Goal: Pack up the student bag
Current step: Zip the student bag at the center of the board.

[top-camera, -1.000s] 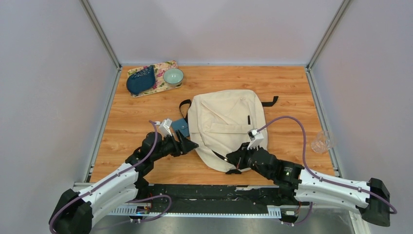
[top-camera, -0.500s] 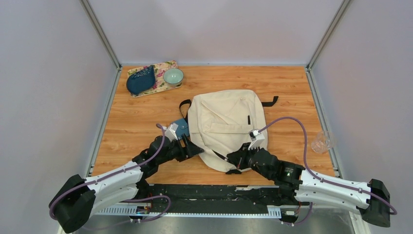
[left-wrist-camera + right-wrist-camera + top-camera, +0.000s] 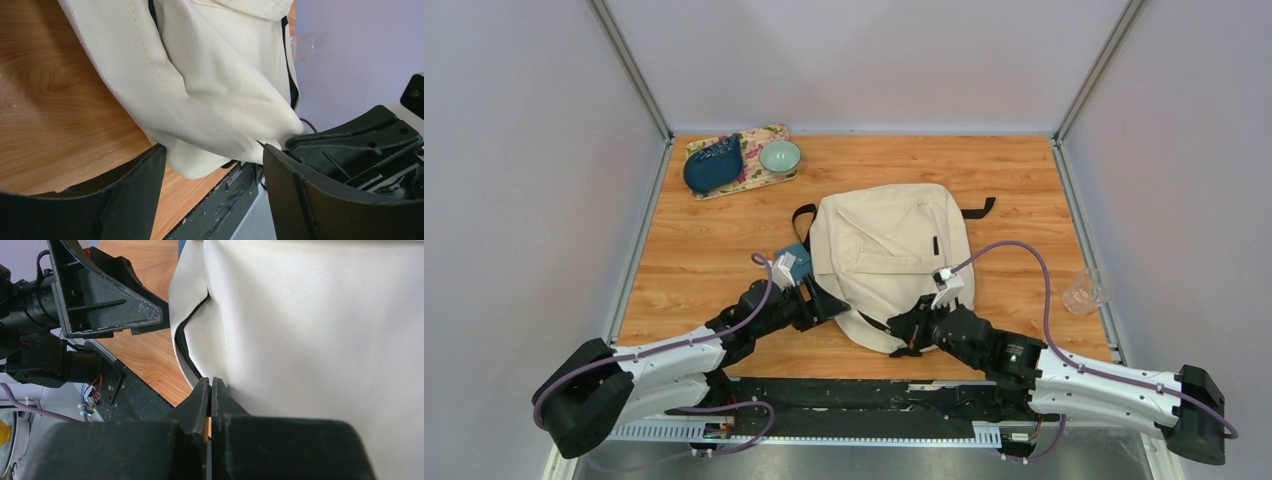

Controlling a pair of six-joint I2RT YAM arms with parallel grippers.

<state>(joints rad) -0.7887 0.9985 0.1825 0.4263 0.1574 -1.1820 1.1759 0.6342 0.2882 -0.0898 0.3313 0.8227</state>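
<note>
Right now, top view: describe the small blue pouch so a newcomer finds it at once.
Start at the big cream student bag. Beside its left side, just beyond the left claw, lies the small blue pouch. It is squarish, unlike the bigger blue pouch on the floral mat in the far-left corner.

Bare desk (image 3: 684, 260) lies open left of the backpack (image 3: 884, 250) and beyond it. A blue pouch (image 3: 799, 256) crowds its left edge; a floral mat with a bowl and a bigger blue pouch fills the far left corner.
</note>
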